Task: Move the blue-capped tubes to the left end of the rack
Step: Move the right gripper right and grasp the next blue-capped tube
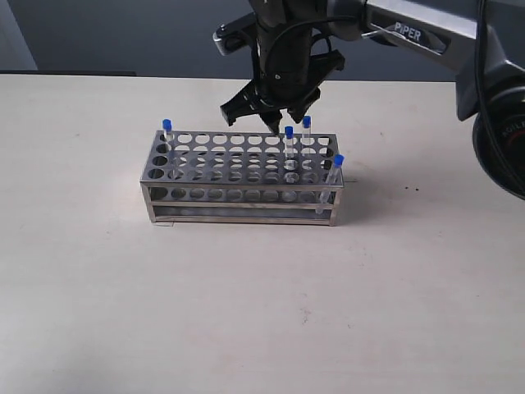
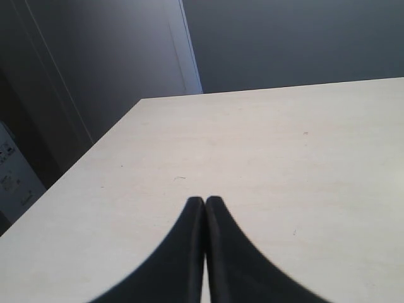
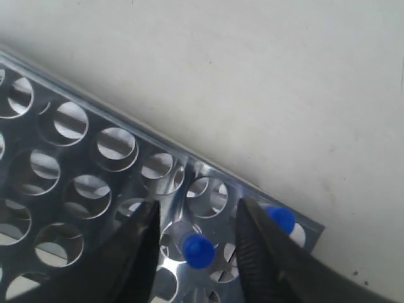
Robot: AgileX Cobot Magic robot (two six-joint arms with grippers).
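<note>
Now, progress: early, by my judgement; one of four tubes stands at the rack's left end, and three stand at its right end, not yet moved.
table (image 1: 246,312): pale and matt, bare in front of the rack.
rack (image 1: 238,176): shiny steel; its top plate is pierced by rows of round holes, its sides are open, and its long side faces the exterior camera.
tilted tube (image 1: 335,168): at the rack's near right corner; thin, clear, bright blue cap, its top leaning outward past the rack's end.
straddled tube (image 1: 289,135): toward the rack's far right, upright, its cap above the top plate.
neighbouring tube (image 1: 306,125): just beside the straddled tube, nearer the rack's right end, upright.
placed tube (image 1: 166,127): at the rack's far left corner, upright.
right gripper (image 1: 283,121): above the rack's right part; jaws parted, one either side of the straddled tube's cap, with a gap showing on both sides.
left gripper (image 2: 205,203): fingers pressed together on nothing, over bare table; the rack is not in its view.
</note>
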